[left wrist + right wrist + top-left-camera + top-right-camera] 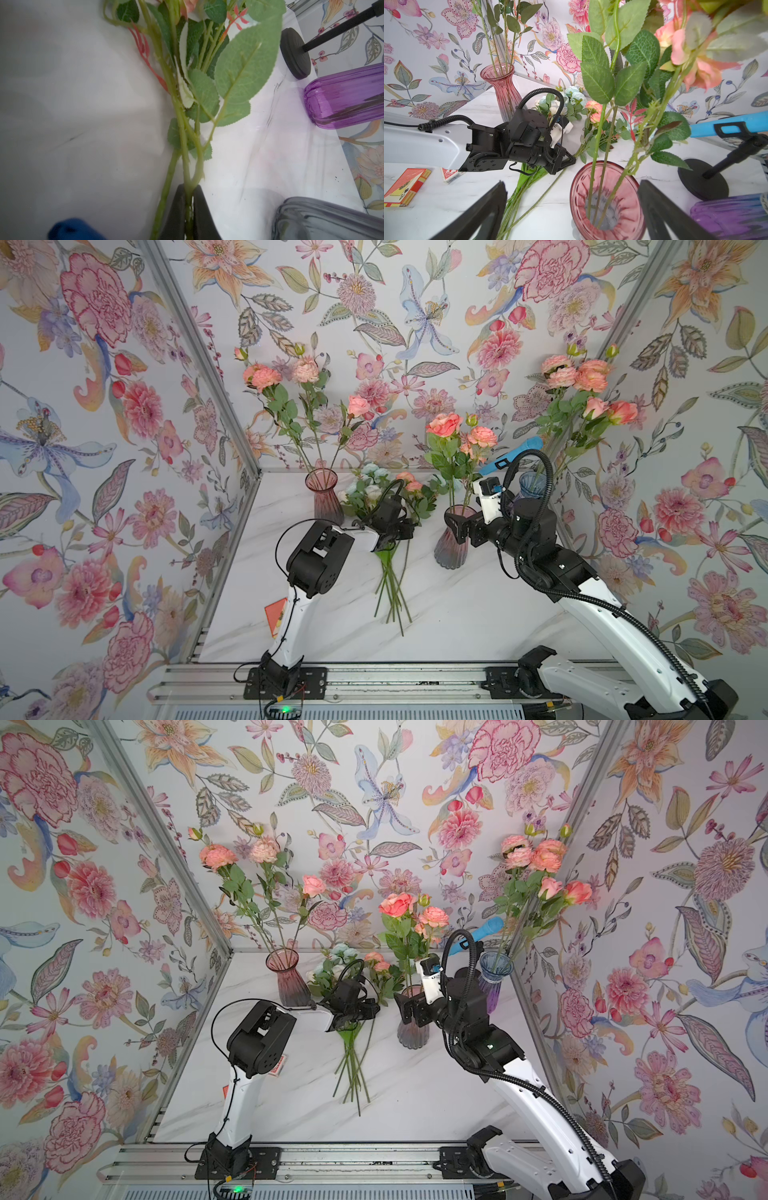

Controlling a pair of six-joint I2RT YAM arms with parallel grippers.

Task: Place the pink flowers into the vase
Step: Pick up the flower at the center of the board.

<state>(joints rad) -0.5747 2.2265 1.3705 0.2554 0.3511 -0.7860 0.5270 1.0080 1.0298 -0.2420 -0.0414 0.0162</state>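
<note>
A bunch of pink flowers lies on the white table with its green stems pointing to the front. My left gripper is shut on one thin green stem of that bunch, low over the table. The ribbed pink vase stands mid-table and holds pink roses. My right gripper is open beside that vase. In the right wrist view its fingers stand on either side of the vase's mouth, apart from the glass.
White and pale blue blooms lie in the same heap. A pink vase at the back left and a blue-purple vase at the back right hold pink flowers. A blue microphone on a black stand and card boxes are nearby.
</note>
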